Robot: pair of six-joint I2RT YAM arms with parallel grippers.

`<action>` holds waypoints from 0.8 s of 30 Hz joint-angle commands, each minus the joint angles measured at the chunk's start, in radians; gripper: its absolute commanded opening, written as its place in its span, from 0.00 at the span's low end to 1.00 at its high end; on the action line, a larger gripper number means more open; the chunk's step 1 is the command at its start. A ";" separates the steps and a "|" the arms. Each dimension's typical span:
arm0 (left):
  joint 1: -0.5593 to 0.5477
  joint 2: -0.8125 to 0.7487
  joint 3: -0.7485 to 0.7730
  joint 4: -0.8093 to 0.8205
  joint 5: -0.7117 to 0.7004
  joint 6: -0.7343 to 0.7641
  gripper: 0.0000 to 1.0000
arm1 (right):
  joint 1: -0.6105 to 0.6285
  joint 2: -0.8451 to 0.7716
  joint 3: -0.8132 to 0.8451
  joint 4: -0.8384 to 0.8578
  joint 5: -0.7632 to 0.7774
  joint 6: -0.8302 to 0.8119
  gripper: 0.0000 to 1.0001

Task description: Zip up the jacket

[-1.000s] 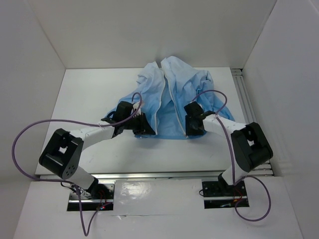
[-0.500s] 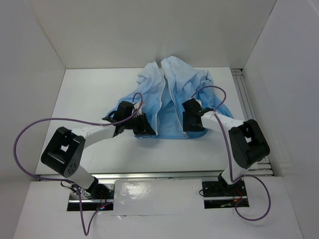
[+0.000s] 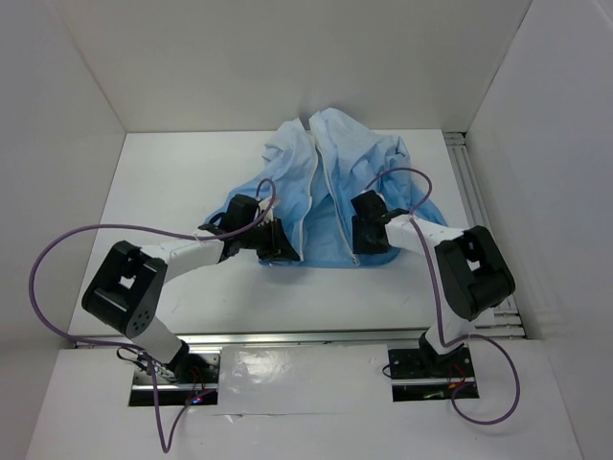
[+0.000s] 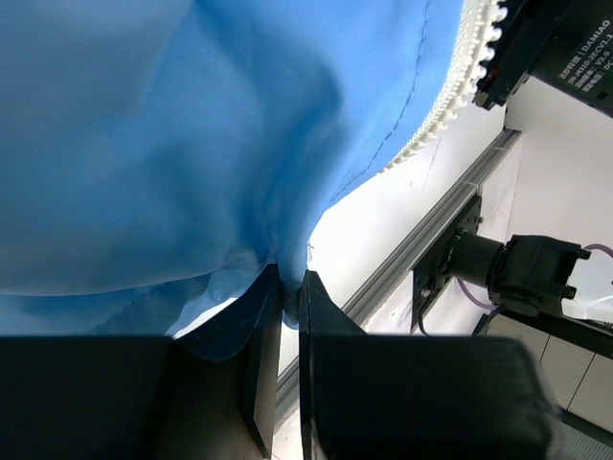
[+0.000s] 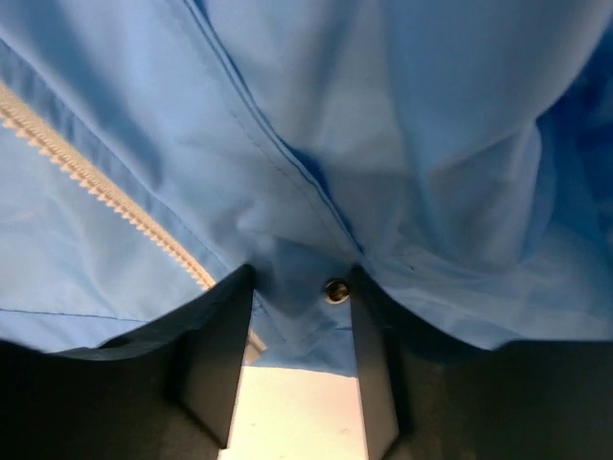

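Note:
The light-blue jacket [image 3: 330, 182] lies open-fronted at the middle back of the table, its pale zipper strips [image 3: 308, 201] running down the centre. My left gripper [image 3: 274, 247] is at the lower left hem. In the left wrist view it [image 4: 290, 280] is shut on a thin fold of jacket fabric [image 4: 192, 144], with a zipper strip [image 4: 442, 105] at the upper right. My right gripper [image 3: 369, 241] is at the lower right hem. In the right wrist view it [image 5: 295, 280] is open, with the hem and a small metal eyelet [image 5: 335, 289] between the fingers and the zipper teeth [image 5: 105, 187] to the left.
White walls enclose the table on three sides. A metal rail [image 3: 471, 182] runs along the right edge and another [image 3: 316, 337] along the near edge. Purple cables [image 3: 57, 259] loop off both arms. The right arm's base [image 4: 522, 273] shows in the left wrist view.
The right gripper has shifted slightly left and further over the jacket hem, its elbow swinging in. The left gripper has stayed on the left hem with only a slight shift.

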 commanded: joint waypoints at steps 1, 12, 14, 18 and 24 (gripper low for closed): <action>0.007 0.007 0.036 0.014 0.019 0.011 0.00 | -0.016 -0.013 -0.032 0.080 -0.069 -0.010 0.48; 0.007 0.016 0.065 0.005 0.010 0.011 0.00 | -0.016 -0.171 0.043 -0.043 -0.049 -0.010 0.00; 0.007 0.016 0.065 0.005 0.010 0.011 0.00 | -0.016 -0.218 0.064 -0.067 -0.049 -0.010 0.00; 0.007 0.027 0.077 0.005 0.019 0.011 0.00 | -0.006 -0.283 0.093 -0.098 -0.104 -0.019 0.00; 0.007 0.027 0.088 0.036 0.028 -0.026 0.00 | 0.024 -0.334 0.040 -0.035 -0.245 0.079 0.00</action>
